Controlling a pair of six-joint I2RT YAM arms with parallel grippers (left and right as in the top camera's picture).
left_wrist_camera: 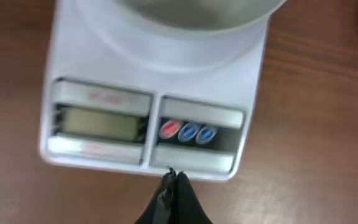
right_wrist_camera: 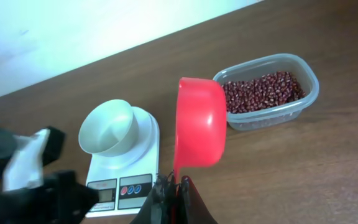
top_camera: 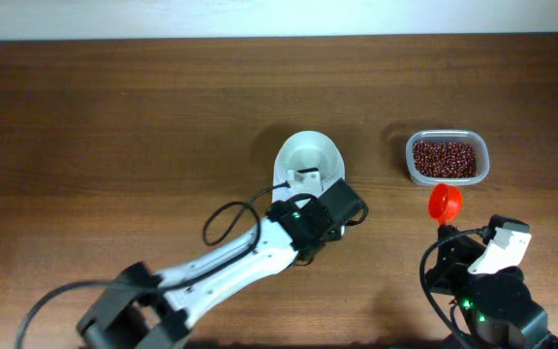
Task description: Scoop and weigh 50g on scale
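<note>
**Overhead:** The scale (top_camera: 310,167) is seen near the centre of the wooden table (top_camera: 114,116), with its white bowl (top_camera: 308,155) on top. The left gripper (top_camera: 301,197) is placed over the front part of the scale; its jaws are hidden from here. To the right, a clear tub (top_camera: 447,158) w/ red beans (top_camera: 445,157) is standing. A red scoop (top_camera: 445,202) is held just in front of the tub by the right gripper (top_camera: 447,227).

**Left wrist:** The left jaws are pressed together, nothing between them, and the tips are at the front edge of the scale. If it is touched cannot be told. The grey display (left_wrist_camera: 101,123) is on the left; one red button (left_wrist_camera: 169,129) and two blue buttons (left_wrist_camera: 197,133) are on the right. No digits can be read, the pic is blurred.

**Right wrist:** The right jaws are closed on the handle of the scoop, which is held tipped on its side above the table. The scale is at lower left, bowl empty; the tub is at upper right, approx. half filled.
</note>
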